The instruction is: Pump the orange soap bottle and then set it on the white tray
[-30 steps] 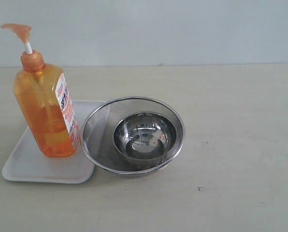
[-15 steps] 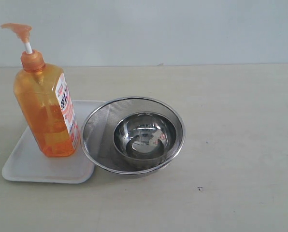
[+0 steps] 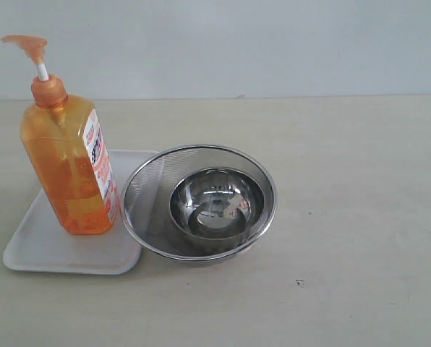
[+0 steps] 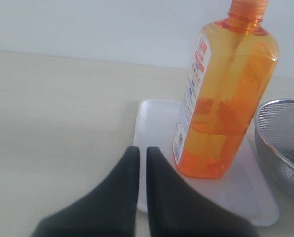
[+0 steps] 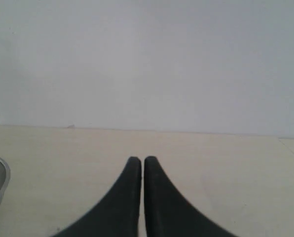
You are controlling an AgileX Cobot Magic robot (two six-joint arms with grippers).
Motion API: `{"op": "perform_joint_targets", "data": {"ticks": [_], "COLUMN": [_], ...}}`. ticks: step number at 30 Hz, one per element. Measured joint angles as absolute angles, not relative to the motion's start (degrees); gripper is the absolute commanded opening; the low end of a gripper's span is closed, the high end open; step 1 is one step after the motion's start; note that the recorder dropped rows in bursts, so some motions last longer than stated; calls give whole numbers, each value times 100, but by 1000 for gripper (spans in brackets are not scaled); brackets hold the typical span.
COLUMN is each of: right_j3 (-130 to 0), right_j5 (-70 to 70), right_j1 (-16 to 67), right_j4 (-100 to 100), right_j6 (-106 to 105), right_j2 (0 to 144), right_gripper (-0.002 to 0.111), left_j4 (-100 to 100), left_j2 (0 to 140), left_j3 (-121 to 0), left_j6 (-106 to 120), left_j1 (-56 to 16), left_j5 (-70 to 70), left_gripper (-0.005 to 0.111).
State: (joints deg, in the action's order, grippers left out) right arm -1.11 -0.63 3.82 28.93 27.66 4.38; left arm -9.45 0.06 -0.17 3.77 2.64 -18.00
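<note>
Beige bench: translucent orange soap bottle upright on white tray; my left end effector and right end effector closed.

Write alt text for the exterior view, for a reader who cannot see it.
An orange soap bottle with a pump head stands upright on a white tray at the left of a pale table. Right beside the tray sits a steel mesh strainer with a shiny steel bowl inside it.
</note>
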Motion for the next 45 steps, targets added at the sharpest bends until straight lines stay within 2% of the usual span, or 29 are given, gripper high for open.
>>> {"op": "perform_joint_targets", "data": {"ticks": [19, 28, 45], "right_j3": [-25, -25, 0], "right_j5": [-1164, -1601, -1874], "right_j1": [382, 382, 382], "right_j4": [2760, 393, -115], "right_j6": [3126, 425, -43], "right_j2": [26, 26, 26], "right_gripper": [0, 0, 0], "left_j4": [-945, -945, -945], "left_j2": [6, 6, 6], "left_j3": [-17, -17, -17], "left_j6": [377, 377, 377], "left_j1": [264, 264, 264], "left_j5": [-1800, -1800, -1800], "left_gripper": [5, 5, 5]}}
